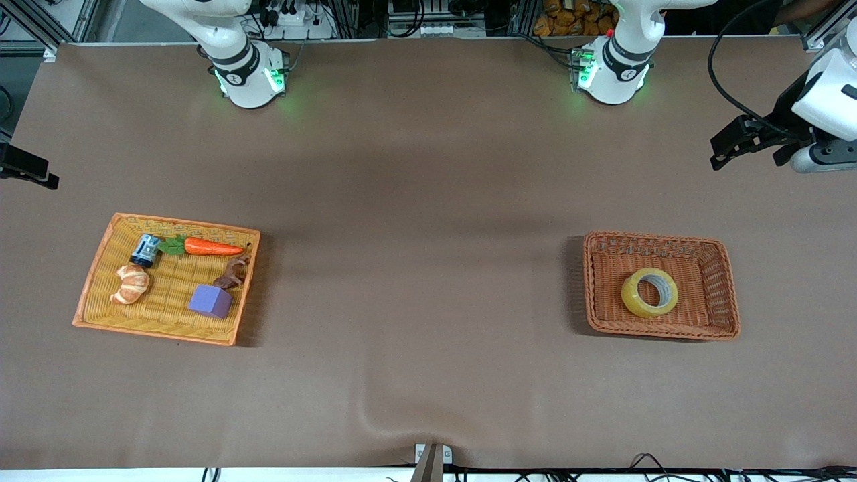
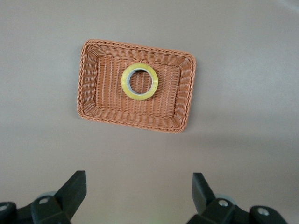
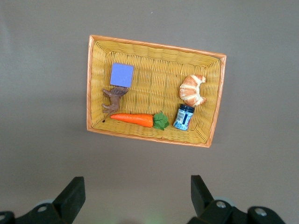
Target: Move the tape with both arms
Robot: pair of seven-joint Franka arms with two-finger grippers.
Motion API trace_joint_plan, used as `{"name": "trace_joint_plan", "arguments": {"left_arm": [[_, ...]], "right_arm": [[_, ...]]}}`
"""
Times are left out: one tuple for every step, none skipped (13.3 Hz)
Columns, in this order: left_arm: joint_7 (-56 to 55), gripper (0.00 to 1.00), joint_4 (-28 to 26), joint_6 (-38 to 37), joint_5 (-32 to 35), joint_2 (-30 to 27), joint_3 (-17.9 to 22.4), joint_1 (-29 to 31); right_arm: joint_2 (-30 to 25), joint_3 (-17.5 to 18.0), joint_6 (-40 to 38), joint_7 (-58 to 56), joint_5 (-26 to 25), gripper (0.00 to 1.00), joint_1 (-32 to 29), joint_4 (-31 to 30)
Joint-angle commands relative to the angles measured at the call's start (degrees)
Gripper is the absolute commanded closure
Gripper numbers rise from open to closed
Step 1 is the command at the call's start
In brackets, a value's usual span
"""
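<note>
The tape (image 1: 649, 292), a yellowish ring with a grey-white core, lies flat in the brown wicker basket (image 1: 726, 294) toward the left arm's end of the table. It also shows in the left wrist view (image 2: 139, 81), inside the basket (image 2: 88, 84). My left gripper (image 2: 138, 179) is open and empty, high over bare table; in the front view it (image 1: 720, 155) hangs at the picture's edge, apart from the basket. My right gripper (image 3: 138, 184) is open and empty, high up; in the front view only its black tip (image 1: 37, 173) shows, over the table's right-arm end.
A yellow wicker tray (image 1: 100, 268) toward the right arm's end holds a carrot (image 1: 213, 247), a croissant (image 1: 130, 283), a purple block (image 1: 210, 300), a small blue jar (image 1: 145, 250) and a brown figure (image 1: 234, 272). The tray also shows in the right wrist view (image 3: 140, 51). Brown tabletop (image 1: 422, 281) lies between the containers.
</note>
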Motion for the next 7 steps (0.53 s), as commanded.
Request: {"name": "trace_joint_plan", "arguments": {"left_arm": [[1.21,0.0,0.23,-0.72,-0.18,-0.74,-0.64,0.83],[1.13,0.0,0.58,-0.72,-0.18,-0.65,-0.46,0.83],[1.21,0.0,0.59,-0.72,-0.18,-0.56,-0.46,0.91],[1.21,0.0,0.59,-0.81,-0.09,-0.56,-0.37,0.91],[1.21,0.0,0.67,-1.07,-0.09,-0.56,-0.29,0.91],[1.21,0.0,0.67,-1.16,-0.18,-0.47,-0.29,0.91],[1.13,0.0,0.67,-1.16,-0.18,-0.39,-0.29,1.0]], "right_arm": [[-0.25,0.29,0.31,-0.23,0.85,0.0,-0.17,-0.2],[-0.25,0.29,0.31,-0.23,0.94,0.0,-0.08,-0.2],[-0.16,0.29,0.31,-0.23,0.94,0.0,0.09,-0.2],[-0.16,0.29,0.4,-0.23,0.94,0.0,0.09,-0.2],[-0.16,0.29,0.31,-0.23,0.94,0.0,0.01,-0.2],[-0.16,0.29,0.31,-0.23,0.94,0.0,-0.08,-0.2],[-0.25,0.29,0.31,-0.23,0.94,0.0,-0.08,-0.2]]}}
